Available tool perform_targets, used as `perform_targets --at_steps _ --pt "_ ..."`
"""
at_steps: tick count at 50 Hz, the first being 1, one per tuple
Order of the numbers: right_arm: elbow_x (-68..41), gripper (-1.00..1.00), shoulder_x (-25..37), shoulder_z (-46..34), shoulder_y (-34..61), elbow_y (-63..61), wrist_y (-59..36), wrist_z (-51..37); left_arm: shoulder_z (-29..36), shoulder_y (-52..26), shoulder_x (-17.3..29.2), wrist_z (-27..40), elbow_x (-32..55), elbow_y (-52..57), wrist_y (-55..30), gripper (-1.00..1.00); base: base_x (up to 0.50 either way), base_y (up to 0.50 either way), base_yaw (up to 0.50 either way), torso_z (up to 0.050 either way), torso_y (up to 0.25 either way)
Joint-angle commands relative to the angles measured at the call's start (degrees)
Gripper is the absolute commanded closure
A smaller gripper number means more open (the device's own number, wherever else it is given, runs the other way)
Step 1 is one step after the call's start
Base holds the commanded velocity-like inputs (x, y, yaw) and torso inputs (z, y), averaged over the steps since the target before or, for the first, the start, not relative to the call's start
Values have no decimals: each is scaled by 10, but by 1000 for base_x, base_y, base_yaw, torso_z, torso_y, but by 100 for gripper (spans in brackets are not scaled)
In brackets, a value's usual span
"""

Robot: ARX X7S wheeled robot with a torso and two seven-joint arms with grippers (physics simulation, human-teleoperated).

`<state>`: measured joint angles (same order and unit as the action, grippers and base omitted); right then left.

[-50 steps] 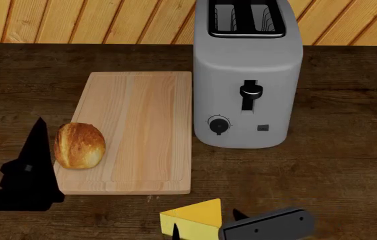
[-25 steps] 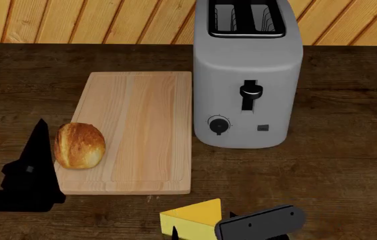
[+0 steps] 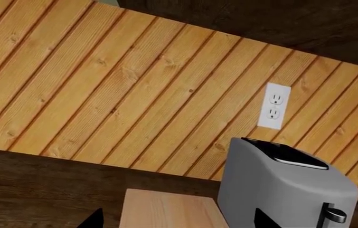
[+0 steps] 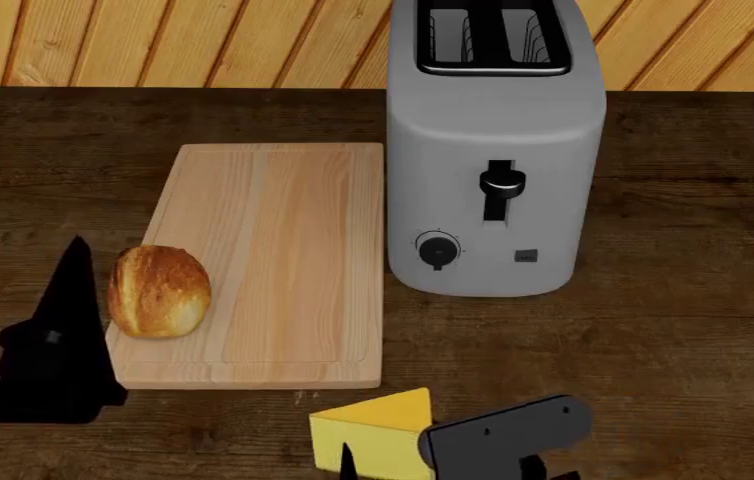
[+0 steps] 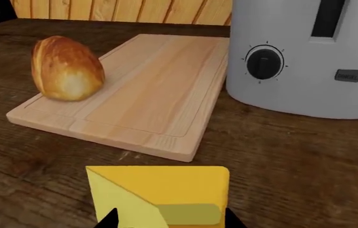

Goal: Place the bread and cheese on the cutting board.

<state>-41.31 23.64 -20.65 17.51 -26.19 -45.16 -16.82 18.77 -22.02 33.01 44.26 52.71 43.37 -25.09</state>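
Observation:
The bread (image 4: 160, 291) is a golden-brown roll lying on the left edge of the pale cutting board (image 4: 284, 230), also seen from the right wrist as the bread (image 5: 67, 69) on the cutting board (image 5: 147, 90). My left gripper (image 4: 68, 300) hangs just left of the roll. In the left wrist view the left gripper (image 3: 179, 221) is open, its tips wide apart with nothing between them. The yellow cheese (image 4: 370, 432) wedge sits just in front of the board's near edge. My right gripper (image 5: 169, 219) has its fingers against both flanks of the cheese (image 5: 160, 190).
A grey toaster (image 4: 495, 160) stands right beside the board's right edge. A wood-panel wall with a white outlet (image 3: 275, 106) runs behind the dark brown countertop (image 4: 671, 330). Bare counter lies to the right of the cheese.
My right gripper has shifted left and a little toward the board, and the cheese has moved slightly with it. The bread and my left arm have stayed put.

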Motion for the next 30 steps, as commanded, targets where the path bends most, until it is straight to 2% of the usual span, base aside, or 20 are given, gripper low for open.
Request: perform_targets --at_steps 1,13,22,30 --pt "18 100 0 21 -7 -37 -22 -10 -16 -12 -12 11 -23 -17 -27 -100 0 0 0 0 0" --pt "-17 100 -5 37 55 -89 -87 -54 -23 -8 -9 10 -20 -17 -19 -100 0 0 0 0 0" --pt "7 100 -37 -5 141 -26 -101 -45 -40 -6 1 16 -6 -8 -15 -100 0 0 0 0 0" --pt "40 100 -66 -30 198 46 -71 -27 -84 13 22 24 16 2 6 -100 0 0 0 0 0"
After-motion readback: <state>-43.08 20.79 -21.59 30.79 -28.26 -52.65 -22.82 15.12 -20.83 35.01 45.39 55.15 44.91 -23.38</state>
